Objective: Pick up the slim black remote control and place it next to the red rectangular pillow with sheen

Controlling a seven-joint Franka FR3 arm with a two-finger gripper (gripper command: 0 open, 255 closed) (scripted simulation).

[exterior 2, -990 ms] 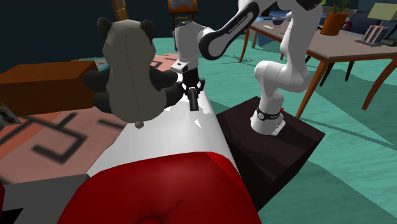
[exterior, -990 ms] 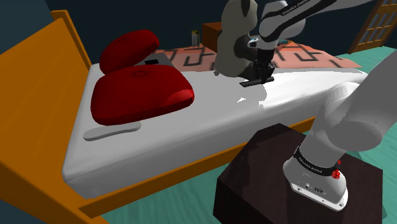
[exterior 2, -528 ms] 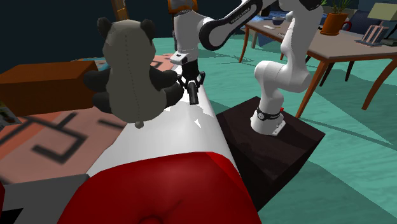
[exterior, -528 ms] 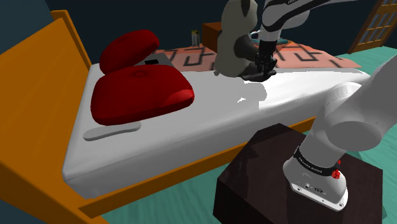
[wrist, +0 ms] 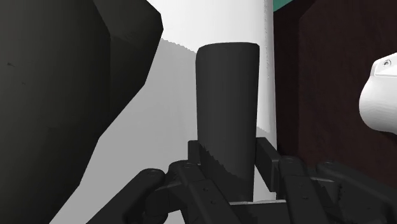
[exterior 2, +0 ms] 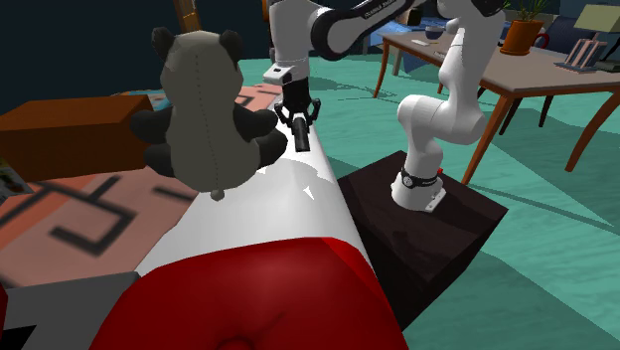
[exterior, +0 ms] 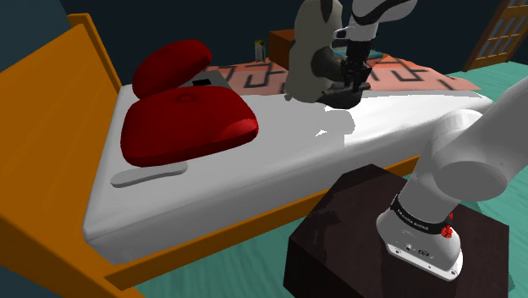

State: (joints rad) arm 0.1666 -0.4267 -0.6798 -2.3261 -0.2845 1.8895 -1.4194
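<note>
The slim black remote (wrist: 227, 108) was seen pinched between the two black fingers (wrist: 202, 156) of the hand (wrist: 230, 158), sticking out past the fingertips (pretty clear in the wrist view). In the shoulder view the hand (exterior: 350, 78) was found hanging over the white bed (exterior: 254, 182), with the remote (exterior: 339, 99) seemingly held a bit off the sheet, though that couldn't be fully confirmed. A grey and black panda plush (exterior 2: 204, 104) was sat on the bed just beside the hand (exterior 2: 296, 111), and its dark body was caught right next to the remote (exterior 2: 300, 139) in the wrist view too.

The shiny red rectangular pillow (exterior: 188, 125) was spotted well apart from the remote, up near the orange headboard (exterior: 51, 93), with a second red pillow (exterior: 169, 66) propped behind it. The arm's base was parked on a dark box stand (exterior: 355, 245) beside the bed. A wooden table (exterior 2: 517, 75) was visible behind the arm in the second exterior view.
</note>
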